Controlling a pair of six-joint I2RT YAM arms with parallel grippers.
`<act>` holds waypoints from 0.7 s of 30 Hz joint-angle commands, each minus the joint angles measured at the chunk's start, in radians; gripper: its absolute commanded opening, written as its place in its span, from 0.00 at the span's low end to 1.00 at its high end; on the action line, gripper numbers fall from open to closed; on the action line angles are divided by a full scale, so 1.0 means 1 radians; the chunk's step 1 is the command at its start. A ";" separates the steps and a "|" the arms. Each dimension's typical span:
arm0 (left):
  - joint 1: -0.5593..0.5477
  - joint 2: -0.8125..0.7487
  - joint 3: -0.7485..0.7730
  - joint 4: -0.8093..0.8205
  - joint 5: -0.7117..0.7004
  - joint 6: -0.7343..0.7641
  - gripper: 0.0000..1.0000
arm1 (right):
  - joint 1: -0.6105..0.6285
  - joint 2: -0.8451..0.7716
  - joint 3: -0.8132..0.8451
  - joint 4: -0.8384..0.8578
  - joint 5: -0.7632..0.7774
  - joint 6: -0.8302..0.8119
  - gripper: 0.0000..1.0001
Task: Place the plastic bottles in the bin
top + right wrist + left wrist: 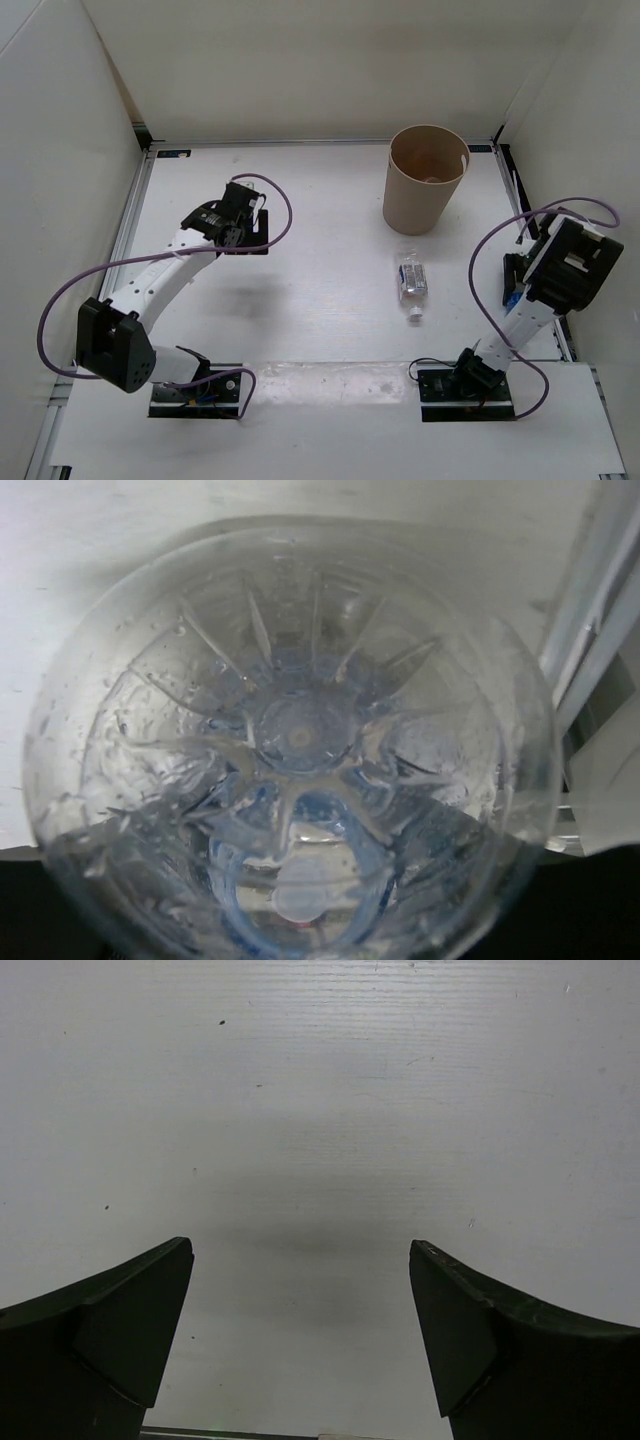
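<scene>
Here a clear bottle [300,740] hides the fingers of the right hand [520,282].

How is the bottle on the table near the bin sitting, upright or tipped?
Tipped. The bottle lies on its side on the table, label showing, its white cap pointing away from the bin.

Left gripper [300,1252] hangs over bare white table [320,1070], jaws spread wide w/ nothing btwn them. Its two dark fingers [125,1335] come in from the bottom corners, one at L and one at R, inner faces angled, tips well apart. A soft grey shadow [320,1245] lies on the surface in the gap btwn the tips, a few tiny dark specks [221,1022] dot the table farther up, and a thin dark strip runs along the bottom edge.
</scene>
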 commanded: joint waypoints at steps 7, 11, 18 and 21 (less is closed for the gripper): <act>-0.028 -0.010 -0.003 0.012 -0.055 -0.059 1.00 | 0.068 -0.055 0.095 -0.089 -0.094 0.034 0.07; -0.028 -0.019 -0.019 0.041 -0.066 -0.074 1.00 | 0.128 -0.124 0.195 -0.122 -0.206 0.094 0.00; -0.029 0.013 -0.028 0.098 -0.068 -0.104 1.00 | 0.240 -0.225 0.522 -0.083 -0.379 0.246 0.00; -0.034 0.034 -0.022 0.118 -0.068 -0.108 1.00 | 0.263 -0.253 0.652 0.005 -0.438 0.339 0.00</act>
